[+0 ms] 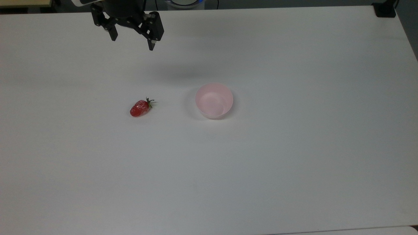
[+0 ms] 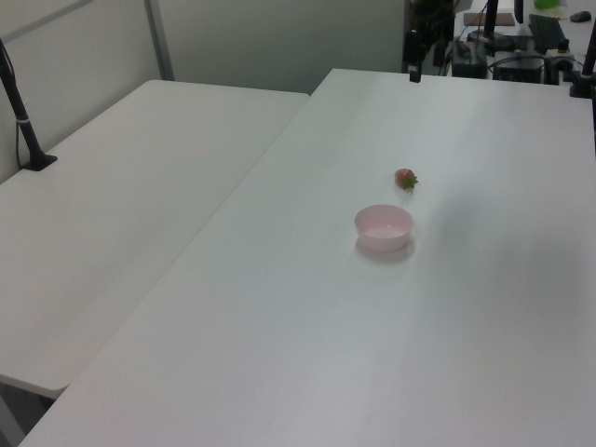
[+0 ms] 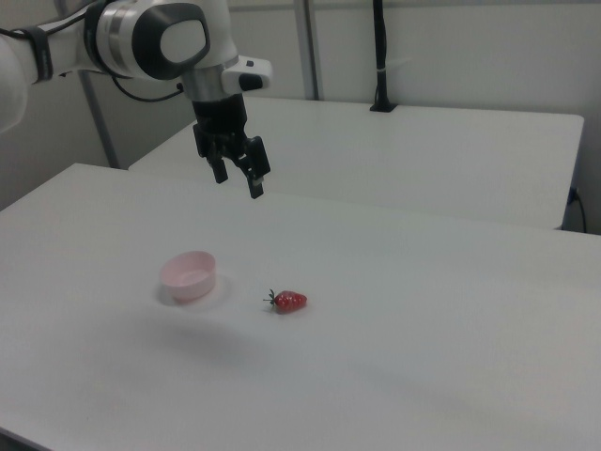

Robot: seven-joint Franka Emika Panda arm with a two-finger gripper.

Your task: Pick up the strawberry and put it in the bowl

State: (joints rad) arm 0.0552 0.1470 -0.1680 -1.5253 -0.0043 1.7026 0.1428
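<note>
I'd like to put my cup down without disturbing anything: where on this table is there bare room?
Nearly everywhere. The table holds just the strawberry and the bowl, lying apart near the middle. In the top view, the whole lower half and the right side are bare. Avoid the upper left, where the open tool hangs.

White work table (image 2: 279, 326) beside a second white table (image 2: 121, 223), the two edges nearly touching. Pale partition wall (image 2: 279, 37) behind, with a grey upright post (image 2: 160, 39). Black clamp-mounted pole (image 2: 23, 121) at the second table's edge. Soft, even lighting.
</note>
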